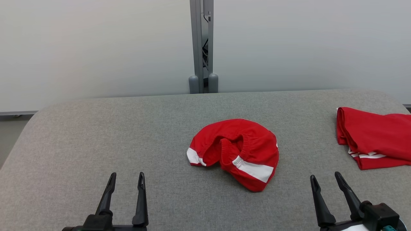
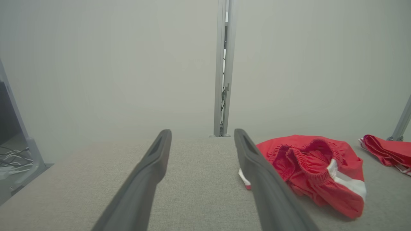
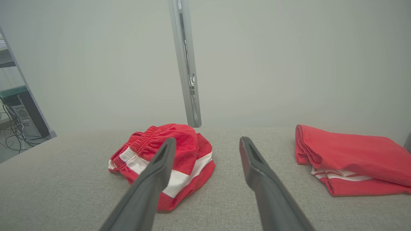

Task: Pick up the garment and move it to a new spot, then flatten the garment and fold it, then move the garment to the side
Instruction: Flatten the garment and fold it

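Observation:
A crumpled red garment [image 1: 236, 150] with white stripes and an elastic waistband lies bunched in the middle of the grey table [image 1: 128, 134]. The left wrist view has the garment [image 2: 316, 170] to the right of my fingers, and the right wrist view has the garment [image 3: 175, 157] to the left, partly behind one finger. My left gripper [image 1: 126, 179] is open near the table's front edge, well to the left of the garment. My right gripper [image 1: 325, 179] is open at the front right, apart from it. Both hold nothing.
A folded red garment [image 1: 374, 138] with white stripes lies at the table's right edge; the folded piece [image 3: 350, 157] sits right of my right fingers. A grey metal post [image 1: 202, 48] rises behind the table against pale wall panels.

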You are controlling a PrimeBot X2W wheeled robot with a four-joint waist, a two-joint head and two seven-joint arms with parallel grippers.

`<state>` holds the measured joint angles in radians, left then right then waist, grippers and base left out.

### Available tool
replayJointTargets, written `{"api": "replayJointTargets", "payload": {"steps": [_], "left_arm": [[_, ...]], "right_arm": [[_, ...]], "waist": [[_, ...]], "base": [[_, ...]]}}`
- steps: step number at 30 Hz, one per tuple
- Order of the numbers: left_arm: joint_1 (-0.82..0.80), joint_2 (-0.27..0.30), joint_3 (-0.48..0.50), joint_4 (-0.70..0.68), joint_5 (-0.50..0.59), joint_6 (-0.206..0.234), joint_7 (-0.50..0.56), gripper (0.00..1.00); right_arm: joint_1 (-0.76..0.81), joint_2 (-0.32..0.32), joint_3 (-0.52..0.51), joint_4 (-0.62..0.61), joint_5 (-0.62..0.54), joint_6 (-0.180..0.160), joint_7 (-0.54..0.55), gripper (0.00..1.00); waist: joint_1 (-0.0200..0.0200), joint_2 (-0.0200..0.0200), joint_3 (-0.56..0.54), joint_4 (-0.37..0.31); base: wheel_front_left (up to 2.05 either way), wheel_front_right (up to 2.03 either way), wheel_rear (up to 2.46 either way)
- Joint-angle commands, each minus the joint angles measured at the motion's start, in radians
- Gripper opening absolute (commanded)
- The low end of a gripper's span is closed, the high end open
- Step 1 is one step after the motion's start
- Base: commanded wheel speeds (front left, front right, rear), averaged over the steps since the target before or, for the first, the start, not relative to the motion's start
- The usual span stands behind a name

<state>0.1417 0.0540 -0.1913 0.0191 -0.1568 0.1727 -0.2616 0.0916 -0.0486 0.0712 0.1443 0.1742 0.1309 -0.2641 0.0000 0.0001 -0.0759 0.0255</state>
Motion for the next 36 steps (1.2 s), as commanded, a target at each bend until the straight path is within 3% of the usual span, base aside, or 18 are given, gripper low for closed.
{"api": "replayJointTargets", "payload": {"steps": [1,7,20,27,36], "left_arm": [[0.003,0.002,0.005,0.004,0.007,-0.003,-0.004,1.0],[-0.03,-0.001,-0.031,0.051,0.008,-0.04,-0.004,1.0],[-0.298,-0.001,-0.268,0.268,-0.033,-0.237,0.039,1.0],[-0.414,-0.001,-0.339,0.374,-0.034,-0.274,0.096,1.0],[-0.515,-0.001,-0.347,0.483,-0.075,-0.259,0.168,1.0]], "right_arm": [[-0.005,-0.005,-0.003,-0.002,-0.004,0.0,0.0,1.0],[-0.015,-0.004,0.007,-0.002,0.004,0.0,0.0,1.0],[-0.057,-0.004,0.035,0.007,-0.013,0.0,0.0,1.0],[-0.077,-0.004,0.047,0.01,-0.016,0.0,0.0,1.0],[-0.109,-0.004,0.055,0.007,-0.017,0.0,0.0,1.0]], "waist": [[0.0,-0.0001,0.0,0.0],[0.0,-0.0001,0.009,-0.012],[0.0,-0.0001,0.066,-0.115],[0.0,-0.0001,0.104,-0.165],[0.0,-0.0001,0.156,-0.218]], "base": [[0.0,0.0,0.0],[0.0,0.0,0.0],[0.0,0.0,0.0],[0.0,0.0,0.0],[0.0,0.0,0.0]]}}
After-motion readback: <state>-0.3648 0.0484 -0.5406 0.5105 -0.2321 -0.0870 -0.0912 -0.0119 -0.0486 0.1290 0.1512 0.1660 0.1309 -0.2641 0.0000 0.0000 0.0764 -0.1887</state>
